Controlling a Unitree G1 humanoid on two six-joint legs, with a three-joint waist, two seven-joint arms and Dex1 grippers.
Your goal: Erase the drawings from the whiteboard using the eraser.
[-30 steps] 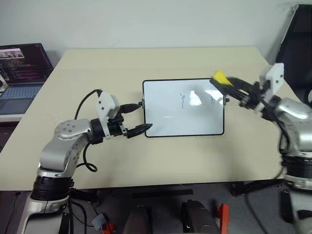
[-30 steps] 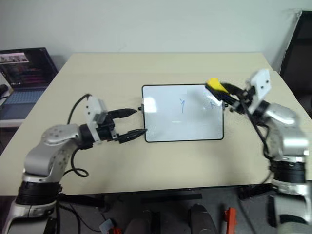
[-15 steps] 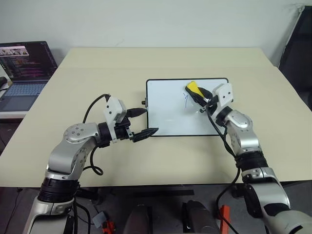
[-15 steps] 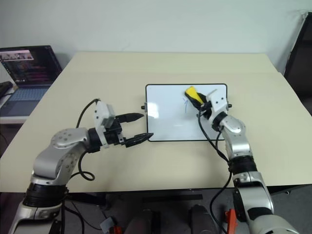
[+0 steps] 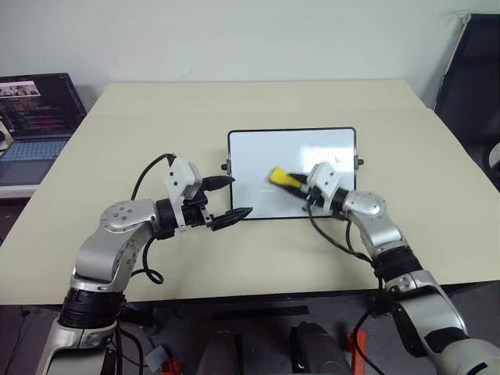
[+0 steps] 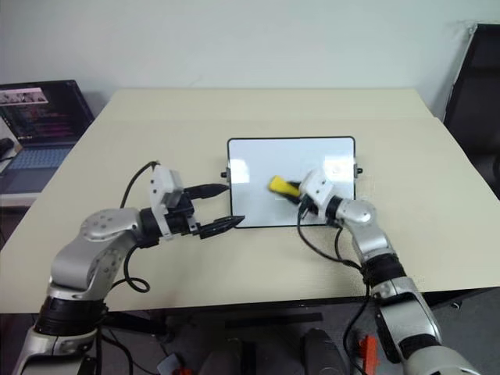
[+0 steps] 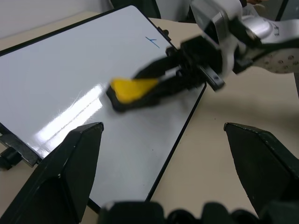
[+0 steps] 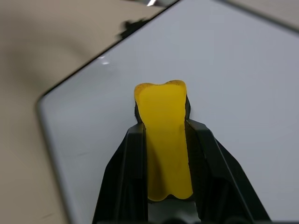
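While my right gripper [image 5: 291, 180] clamps the yellow eraser [image 5: 279, 176] between its two black fingers, the block's free end sits over the middle of the whiteboard [image 5: 258, 152], which lies flat on the beige table [image 5: 156, 109]. My left gripper [image 5: 226, 197] waits at the board's left edge, jaws spread wide and holding nothing. One thin blue stroke of the drawings [image 7: 151, 42] shows near the board's far right corner; a laptop [image 5: 35, 117] stands off to the left.

The open dark-screened laptop [image 5: 35, 117] is cut off at the picture's edge; the blue pen marks [image 7: 152, 42] are too small to read.
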